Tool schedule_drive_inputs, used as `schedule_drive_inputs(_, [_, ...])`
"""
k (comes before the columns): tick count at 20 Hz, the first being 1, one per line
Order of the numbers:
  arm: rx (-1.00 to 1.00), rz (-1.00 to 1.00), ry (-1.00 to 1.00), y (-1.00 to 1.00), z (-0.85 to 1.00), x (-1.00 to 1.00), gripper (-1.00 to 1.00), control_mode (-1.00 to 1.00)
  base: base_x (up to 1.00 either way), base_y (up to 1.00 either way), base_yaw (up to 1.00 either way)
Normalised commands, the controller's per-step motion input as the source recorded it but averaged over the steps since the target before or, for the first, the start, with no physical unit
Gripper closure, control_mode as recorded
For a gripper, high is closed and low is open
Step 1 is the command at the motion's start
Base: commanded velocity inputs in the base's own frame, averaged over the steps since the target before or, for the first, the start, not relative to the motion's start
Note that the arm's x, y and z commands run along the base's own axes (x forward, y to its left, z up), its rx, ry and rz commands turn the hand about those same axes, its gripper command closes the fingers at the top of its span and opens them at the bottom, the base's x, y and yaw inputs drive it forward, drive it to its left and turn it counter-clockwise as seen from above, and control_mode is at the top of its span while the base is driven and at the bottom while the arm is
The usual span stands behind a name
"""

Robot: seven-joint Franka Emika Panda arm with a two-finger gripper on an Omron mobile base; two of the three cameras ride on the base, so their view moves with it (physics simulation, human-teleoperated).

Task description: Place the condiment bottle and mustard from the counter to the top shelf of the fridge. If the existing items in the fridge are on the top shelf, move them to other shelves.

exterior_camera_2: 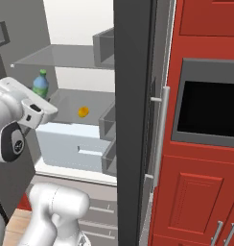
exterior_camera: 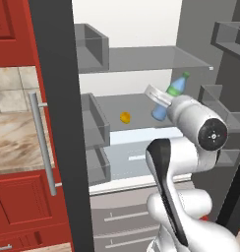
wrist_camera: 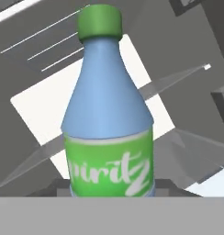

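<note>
The fridge (exterior_camera: 141, 59) stands open in front of me. Inside it, my gripper (exterior_camera: 161, 101) is shut on the blue bottle (exterior_camera: 173, 91) with the green label and cap, one of the existing items. The bottle leans, its base just over the middle shelf (exterior_camera: 136, 106), under the glass top shelf. In the hand view the blue bottle (wrist_camera: 107, 119) looms close between the gripper's (wrist_camera: 109, 188) dark fingertips. The small orange-yellow fruit (exterior_camera: 125, 117) (exterior_camera_2: 83, 112) lies on the middle shelf left of the bottle. The condiment bottle and the mustard are out of view. A strip of the counter (exterior_camera: 14, 140) shows at far left.
The dark grey fridge door (exterior_camera: 58, 123) with its silver bar handle (exterior_camera: 41, 142) stands on the left. A pale drawer (exterior_camera_2: 73, 141) sits below the middle shelf. Door bins (exterior_camera: 225, 113) hang at right. Red cabinets and a black oven window (exterior_camera_2: 210, 108) flank the fridge.
</note>
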Motion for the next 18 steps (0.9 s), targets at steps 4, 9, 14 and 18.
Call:
schedule_drive_inputs(4, [0.0,0.0,0.13,-0.23,-0.11,0.17,1.0,-1.0,0.0,0.0,0.0])
schedule_drive_inputs(9, [0.0,0.0,0.13,-0.3,-0.35,0.41,1.0,-1.0,0.0,0.0,0.0])
schedule_drive_inputs(14, [-0.02,0.01,0.13,-0.12,-0.58,0.34,1.0,-1.0,0.0,0.0,0.0])
schedule_drive_inputs(18, [-0.12,0.04,0.0,0.0,-0.52,0.42,1.0,-1.0,0.0,0.0,0.0])
